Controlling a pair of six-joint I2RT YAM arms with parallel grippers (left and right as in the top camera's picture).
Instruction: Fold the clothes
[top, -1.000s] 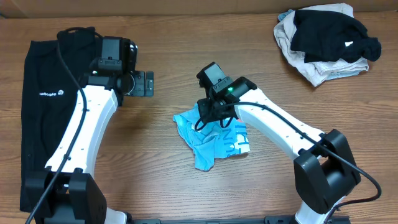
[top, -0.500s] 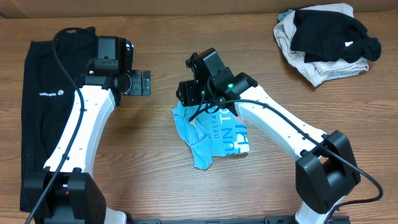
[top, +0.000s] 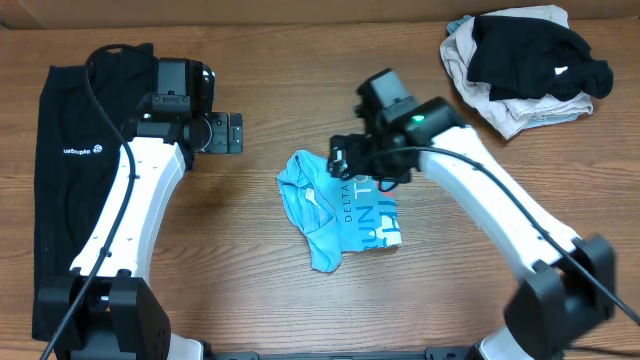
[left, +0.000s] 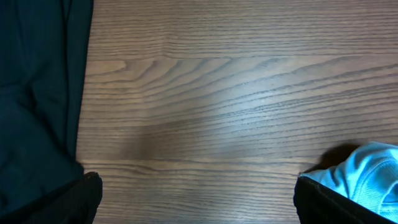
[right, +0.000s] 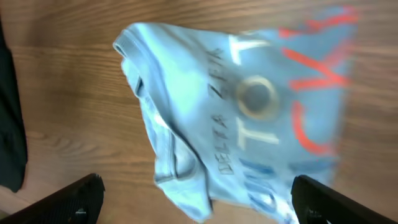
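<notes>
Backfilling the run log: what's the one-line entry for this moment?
task: fold clothes | light blue T-shirt: folded small, a bit untidy | right jaws: open, empty, above it | left jaws: open, empty, over table

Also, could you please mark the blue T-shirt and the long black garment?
Blue T-shirt (top: 360, 215): overhead view, on its lettered front.
Black garment (top: 60, 220): overhead view, on its flat middle, below the logo.

Matt wood-grain table (top: 250, 285), soft folded cloth T-shirt (top: 332, 215)
</notes>
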